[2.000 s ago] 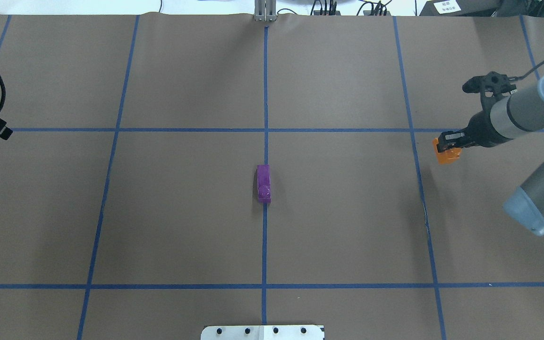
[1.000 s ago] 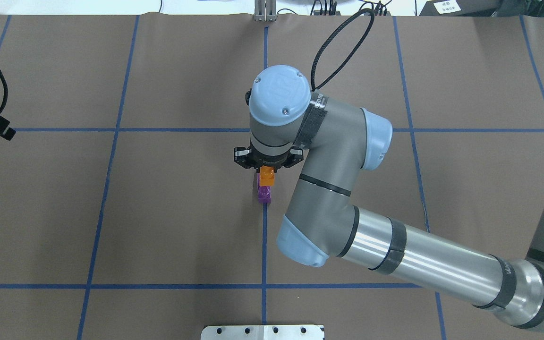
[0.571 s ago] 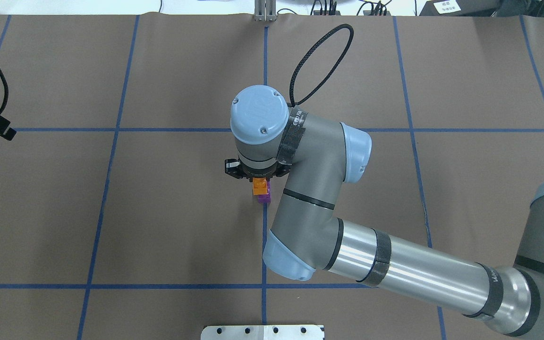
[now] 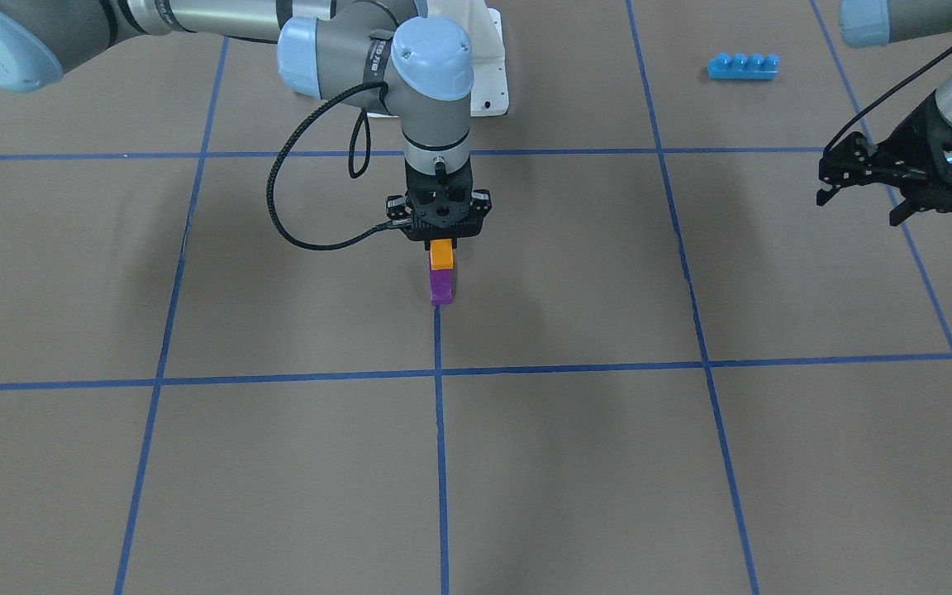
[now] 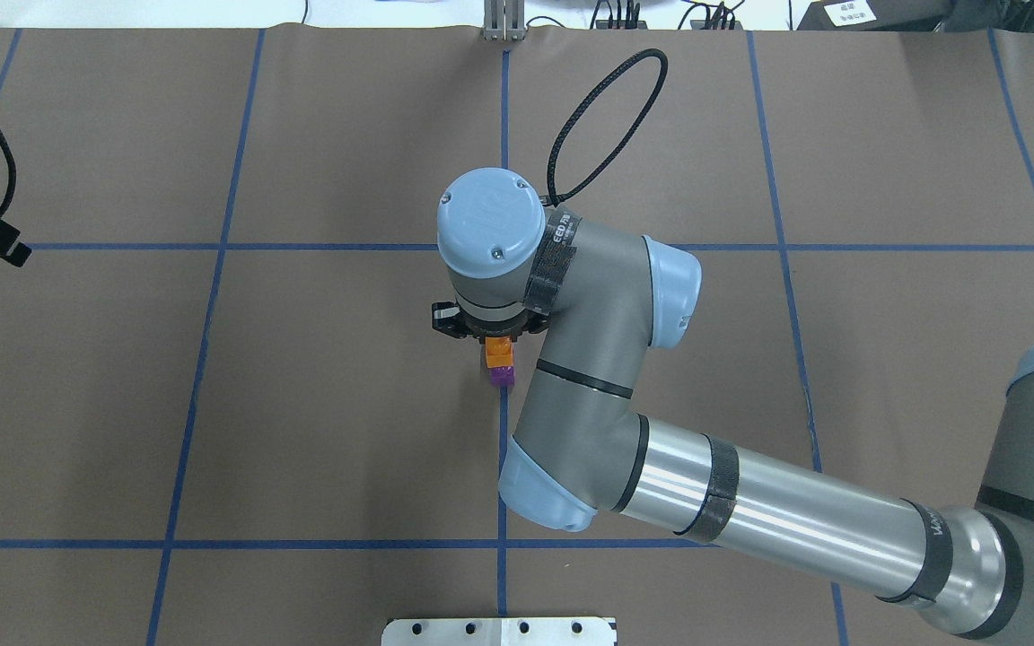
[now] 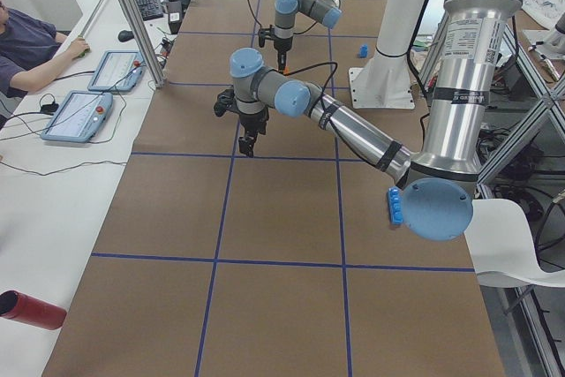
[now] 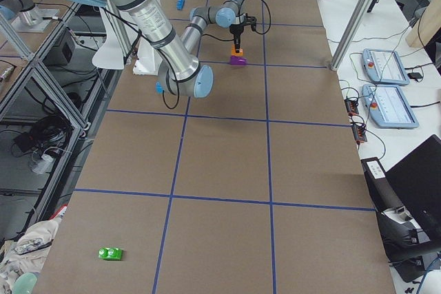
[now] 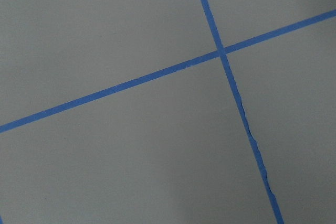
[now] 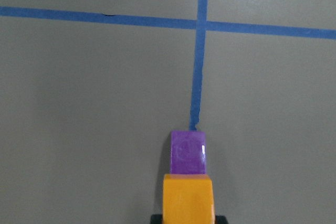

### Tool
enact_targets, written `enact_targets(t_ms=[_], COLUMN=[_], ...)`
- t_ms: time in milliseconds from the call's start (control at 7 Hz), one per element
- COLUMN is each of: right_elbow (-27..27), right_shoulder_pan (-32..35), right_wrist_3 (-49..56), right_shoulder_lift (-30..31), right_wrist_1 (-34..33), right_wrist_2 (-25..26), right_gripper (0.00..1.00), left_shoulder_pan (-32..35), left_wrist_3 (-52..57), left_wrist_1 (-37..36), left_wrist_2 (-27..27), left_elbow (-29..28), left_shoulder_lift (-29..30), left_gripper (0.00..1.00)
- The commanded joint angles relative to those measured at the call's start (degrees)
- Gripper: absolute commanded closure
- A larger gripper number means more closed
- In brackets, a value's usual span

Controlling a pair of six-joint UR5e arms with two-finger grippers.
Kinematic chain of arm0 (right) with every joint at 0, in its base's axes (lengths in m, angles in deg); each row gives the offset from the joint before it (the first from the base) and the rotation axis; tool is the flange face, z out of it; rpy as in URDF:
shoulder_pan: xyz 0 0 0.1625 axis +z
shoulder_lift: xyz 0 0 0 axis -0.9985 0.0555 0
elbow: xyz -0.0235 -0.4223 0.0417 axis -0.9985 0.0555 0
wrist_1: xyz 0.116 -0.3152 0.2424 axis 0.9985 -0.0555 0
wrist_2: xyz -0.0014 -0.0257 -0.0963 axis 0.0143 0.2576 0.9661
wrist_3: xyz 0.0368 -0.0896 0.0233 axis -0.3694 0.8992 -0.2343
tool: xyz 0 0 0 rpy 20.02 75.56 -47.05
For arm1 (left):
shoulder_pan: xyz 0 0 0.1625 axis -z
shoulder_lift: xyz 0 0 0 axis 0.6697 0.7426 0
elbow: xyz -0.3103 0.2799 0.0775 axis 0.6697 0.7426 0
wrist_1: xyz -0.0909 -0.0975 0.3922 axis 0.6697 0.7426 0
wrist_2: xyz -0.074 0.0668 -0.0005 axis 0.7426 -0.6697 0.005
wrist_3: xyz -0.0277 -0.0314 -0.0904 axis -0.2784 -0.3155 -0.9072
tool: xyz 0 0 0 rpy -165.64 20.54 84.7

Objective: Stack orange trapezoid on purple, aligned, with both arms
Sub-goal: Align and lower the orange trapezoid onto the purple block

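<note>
Gripping orange trapezoid (image 4: 441,254) over purple (image 4: 440,288), right jaws.

The right gripper (image 5: 490,336), its arm (image 5: 750,511) entering from four o'clock, sits over the orange trapezoid (image 5: 498,353) at the centre of the table (image 5: 302,404), the purple (image 5: 502,378) just at its six o'clock.

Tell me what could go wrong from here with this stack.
1. Offset: in the right wrist view the orange trapezoid covers only part of the purple, whose smooth end shows beyond it. Releasing now may leave the stack misaligned.
2. No brace: the left gripper hangs far to the side, so a press from the right gripper could slide or tip the purple.
</note>
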State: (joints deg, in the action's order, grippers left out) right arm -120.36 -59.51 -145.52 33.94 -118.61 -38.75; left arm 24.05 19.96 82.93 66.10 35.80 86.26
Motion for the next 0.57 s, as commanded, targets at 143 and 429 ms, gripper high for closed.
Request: enact_targets(t_ms=[143,429], right_elbow=[1.2,1.2], right_shoulder_pan=[-0.1,-0.3], right_wrist_3=[0.0,0.0], right_shoulder_lift=[0.0,-0.1], right_wrist_1=[0.4,0.5], right_wrist_2=[0.0,-0.1], right_gripper=[1.00,1.00], left_shoulder_pan=[0.0,0.0], left_wrist_3=[-0.1,-0.1], left_wrist_1=[0.0,0.0], left_wrist_2=[0.0,0.0], left_elbow=[0.2,0.2], left_shoulder_lift=[0.0,0.0], left_gripper=[0.00,0.00])
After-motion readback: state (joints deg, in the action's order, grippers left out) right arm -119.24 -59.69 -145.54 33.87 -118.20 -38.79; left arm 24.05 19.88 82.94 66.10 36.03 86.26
